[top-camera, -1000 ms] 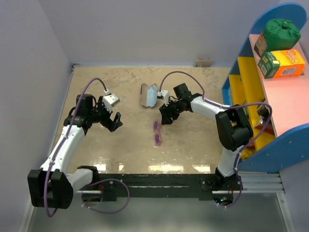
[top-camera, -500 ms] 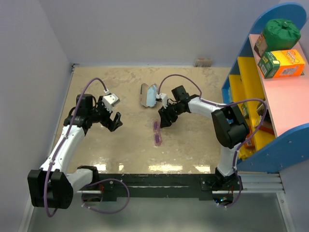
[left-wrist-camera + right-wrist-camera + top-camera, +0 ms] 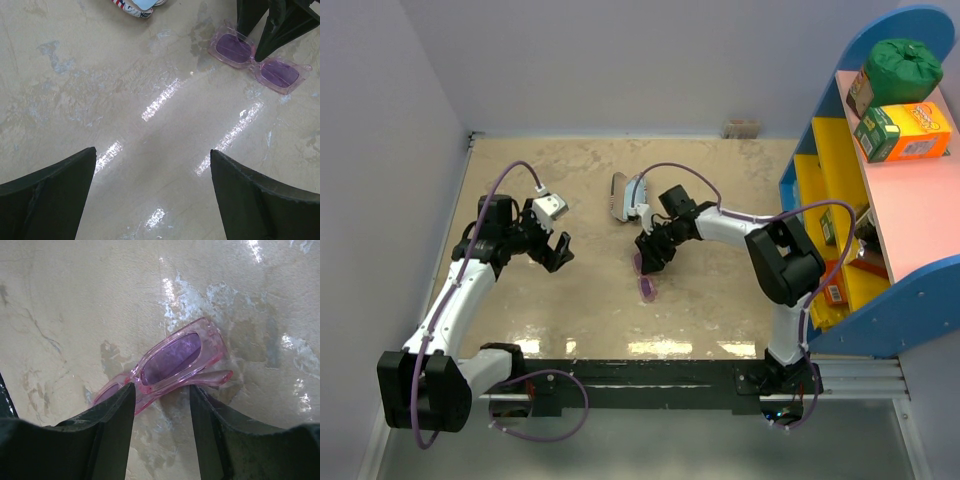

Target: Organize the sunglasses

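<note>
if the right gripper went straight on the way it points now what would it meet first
The right gripper would meet the sunglasses first: its fingers straddle their middle, with the table just behind. Whether they touch yet is unclear.

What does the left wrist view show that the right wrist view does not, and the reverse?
Only the left wrist view: both lenses of the sunglasses in full, an end of the flag-print case at the top edge, and the open left gripper. Only the right wrist view: a folded arm of the sunglasses, close up, with the frame between the fingers of the right gripper. Both: the sunglasses lying on the table, with the right gripper at them.
</note>
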Controlling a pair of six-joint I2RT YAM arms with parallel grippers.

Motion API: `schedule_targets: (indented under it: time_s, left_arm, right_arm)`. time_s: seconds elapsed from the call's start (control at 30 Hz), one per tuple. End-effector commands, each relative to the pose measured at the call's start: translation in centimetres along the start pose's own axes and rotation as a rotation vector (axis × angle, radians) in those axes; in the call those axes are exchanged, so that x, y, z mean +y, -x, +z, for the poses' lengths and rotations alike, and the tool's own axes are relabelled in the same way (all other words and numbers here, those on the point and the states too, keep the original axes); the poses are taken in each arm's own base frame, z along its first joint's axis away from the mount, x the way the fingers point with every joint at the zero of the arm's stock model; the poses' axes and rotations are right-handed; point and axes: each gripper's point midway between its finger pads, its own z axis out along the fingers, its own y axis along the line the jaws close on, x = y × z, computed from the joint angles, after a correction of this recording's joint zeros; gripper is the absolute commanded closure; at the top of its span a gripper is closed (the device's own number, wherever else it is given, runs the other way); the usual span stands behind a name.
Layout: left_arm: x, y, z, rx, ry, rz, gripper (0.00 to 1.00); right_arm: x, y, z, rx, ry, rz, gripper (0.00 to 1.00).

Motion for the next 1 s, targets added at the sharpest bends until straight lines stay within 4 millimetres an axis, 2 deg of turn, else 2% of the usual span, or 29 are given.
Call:
schedule_targets:
  time_s: [0.0, 0.17, 0.4, 0.77, 0.97]
  left_arm:
    - [0.4, 0.5, 0.0, -0.029, 0.010, 0.003, 0.00]
    - [0.4, 0.6, -0.1, -0.037, 0.013, 0.008, 0.00]
    - [0.4, 0.6, -0.1, -0.037, 0.012, 0.006, 0.00]
    - [0.4, 0.6, -0.3, -0.032, 0.014, 0.002, 0.00]
    - [0.4, 0.6, -0.3, -0.031, 0.015, 0.002, 0.00]
  right_arm:
    - [-0.4, 0.3, 0.9, 0.022, -0.033, -0.029, 0.50]
    - [-0.8, 0.6, 0.7, 0.016, -0.060, -0.032, 0.54]
    - [-0.6, 0.8, 0.7, 0.015, -0.050, -0.046, 0.65]
    - [-1.4, 1.5, 0.1, 0.008, -0.106, -0.071, 0.83]
    - [-1.3, 2.0, -0.3, -0.002, -0.116, -0.087, 0.86]
